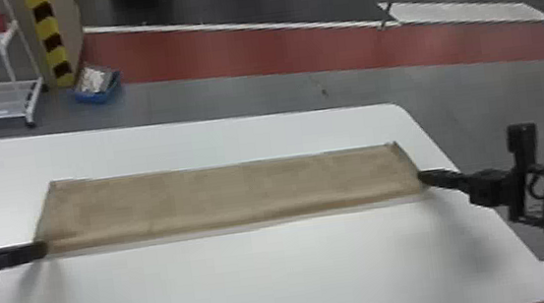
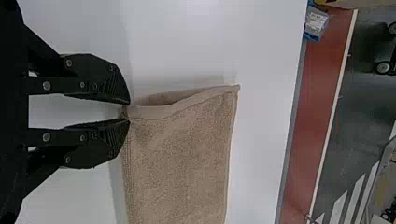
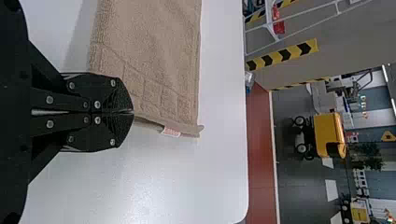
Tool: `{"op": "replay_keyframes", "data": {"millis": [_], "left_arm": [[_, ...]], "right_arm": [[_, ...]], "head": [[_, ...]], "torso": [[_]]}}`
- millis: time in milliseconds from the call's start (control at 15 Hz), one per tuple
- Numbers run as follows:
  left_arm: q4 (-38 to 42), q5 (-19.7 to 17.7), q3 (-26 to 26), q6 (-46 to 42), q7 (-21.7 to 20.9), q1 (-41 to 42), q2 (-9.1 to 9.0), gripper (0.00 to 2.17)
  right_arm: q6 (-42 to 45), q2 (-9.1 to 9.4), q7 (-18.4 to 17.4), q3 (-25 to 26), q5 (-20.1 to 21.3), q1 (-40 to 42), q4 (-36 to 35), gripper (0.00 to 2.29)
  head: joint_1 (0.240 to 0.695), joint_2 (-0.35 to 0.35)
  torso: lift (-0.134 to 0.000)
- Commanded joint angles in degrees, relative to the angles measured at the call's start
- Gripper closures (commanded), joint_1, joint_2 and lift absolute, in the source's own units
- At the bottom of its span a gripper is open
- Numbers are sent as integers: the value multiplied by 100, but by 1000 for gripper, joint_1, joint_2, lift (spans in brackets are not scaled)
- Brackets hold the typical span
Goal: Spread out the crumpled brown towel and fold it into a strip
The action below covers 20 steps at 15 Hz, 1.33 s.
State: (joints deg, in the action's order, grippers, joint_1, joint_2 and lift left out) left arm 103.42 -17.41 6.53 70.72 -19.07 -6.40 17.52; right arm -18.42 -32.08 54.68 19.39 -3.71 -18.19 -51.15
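In the head view, the brown towel lies in a long, flat strip on the white counter, stretching between the left end effector and the right end effector, each at one of its ends.

In the left wrist view, the left end effector has its fingers slightly apart, the towel's near corner between their tips; the upper layer's edge lifts a little beyond them.

In the right wrist view, the right end effector's fingers are together at the towel's end; whether they pinch cloth I cannot tell. A small white label sits beyond their tips.
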Motion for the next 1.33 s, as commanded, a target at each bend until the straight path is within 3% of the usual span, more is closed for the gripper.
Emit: {"op": "replay_keyframes", "data": {"millis": [0,533,867,1067,1133,1200,1267], "left_arm": [[90,-8,59,44,0,34,-3,1804],[574,10,261,202,-9,429,24,1804],[1004,-70,806,466,-141,825,120,1804],[1084,-96,859,448,-132,939,120,1781],[1084,-96,850,395,-132,948,120,1568],[1084,-96,850,237,-141,957,111,1069],[1101,-87,859,132,-176,974,120,124]], "right_arm": [[0,0,8,12,-25,-1,-9,1598],[-791,114,245,215,-156,492,-844,1598],[-1143,228,359,478,-156,896,-1362,1598],[-1231,272,386,496,-156,940,-1485,1595],[-1231,299,368,496,-156,940,-1512,1568],[-1248,316,324,496,-156,940,-1573,1210],[-1318,378,298,505,-139,940,-1784,552]], "head": [[695,-253],[695,-244],[695,-211],[695,-201],[695,-197],[695,-195],[695,-194]], "torso": [[-123],[-123],[-123],[-123],[-123],[-123],[-123]]}}
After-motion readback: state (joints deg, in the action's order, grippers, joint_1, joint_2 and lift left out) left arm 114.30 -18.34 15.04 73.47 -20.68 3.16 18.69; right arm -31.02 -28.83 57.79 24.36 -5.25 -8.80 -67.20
